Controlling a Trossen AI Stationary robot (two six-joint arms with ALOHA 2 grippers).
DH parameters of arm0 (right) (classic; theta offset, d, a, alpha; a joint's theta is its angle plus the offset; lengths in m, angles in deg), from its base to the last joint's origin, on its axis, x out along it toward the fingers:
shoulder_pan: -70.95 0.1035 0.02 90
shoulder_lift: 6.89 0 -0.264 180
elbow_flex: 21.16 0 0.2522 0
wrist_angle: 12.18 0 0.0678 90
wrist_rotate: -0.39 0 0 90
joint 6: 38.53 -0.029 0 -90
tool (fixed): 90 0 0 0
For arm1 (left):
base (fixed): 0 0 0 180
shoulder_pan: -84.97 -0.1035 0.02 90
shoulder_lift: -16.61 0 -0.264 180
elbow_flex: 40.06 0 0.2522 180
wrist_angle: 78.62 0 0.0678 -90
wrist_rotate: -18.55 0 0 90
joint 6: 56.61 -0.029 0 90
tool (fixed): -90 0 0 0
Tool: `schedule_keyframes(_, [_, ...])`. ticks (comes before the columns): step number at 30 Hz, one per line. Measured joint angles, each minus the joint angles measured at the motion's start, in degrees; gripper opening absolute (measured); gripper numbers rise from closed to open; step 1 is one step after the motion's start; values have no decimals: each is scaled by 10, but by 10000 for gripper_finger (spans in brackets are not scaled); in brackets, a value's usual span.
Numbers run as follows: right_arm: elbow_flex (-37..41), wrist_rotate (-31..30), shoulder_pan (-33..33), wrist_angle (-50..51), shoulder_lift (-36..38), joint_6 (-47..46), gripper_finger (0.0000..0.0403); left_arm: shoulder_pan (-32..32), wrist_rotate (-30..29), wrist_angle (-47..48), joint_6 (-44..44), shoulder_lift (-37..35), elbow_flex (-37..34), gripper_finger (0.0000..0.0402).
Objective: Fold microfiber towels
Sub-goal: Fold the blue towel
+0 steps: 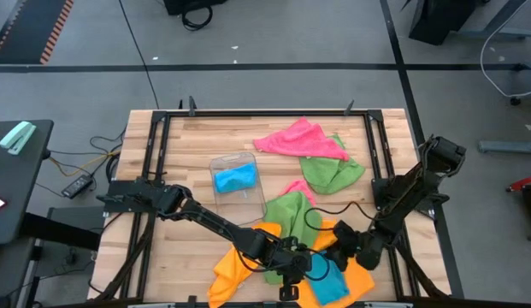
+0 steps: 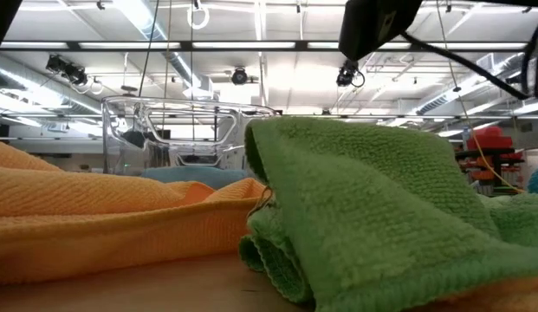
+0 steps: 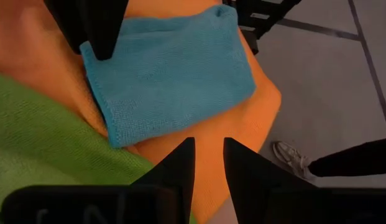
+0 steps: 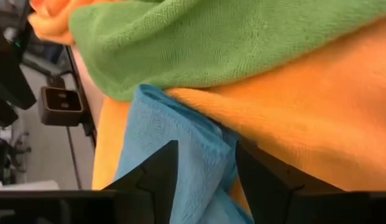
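Care is needed as the blue towel (image 4: 180, 149) edge, between the parted fingers of the right gripper (image 4: 202, 180), is flattened on the orange towel (image 3: 242, 134), while the left gripper (image 3: 208, 165), narrowly parted and empty, is kept clear.

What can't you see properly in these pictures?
- High view: the blue towel near the table's front edge is partly covered by both arms.
- Low view: a green towel fills the front and hides most of the table behind it.
- Left wrist view: a person's shoe shows; the picture's edge cuts off the rest.

Overhead, table-level, two close wrist views.
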Motion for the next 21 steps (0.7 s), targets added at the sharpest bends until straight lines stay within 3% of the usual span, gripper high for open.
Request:
schedule_keyframes(5, [-20, 45, -26, 0, 0, 47, 138, 0, 0, 6, 0, 0, 0, 91])
schedule_keyframes(12, [-58, 49, -34, 30, 0, 68, 98, -1, 0, 5, 0, 0, 0, 91])
schedule_keyframes(21, [-61, 72, -20, 154, 54, -2, 162, 10, 11, 1, 4, 0, 0, 90])
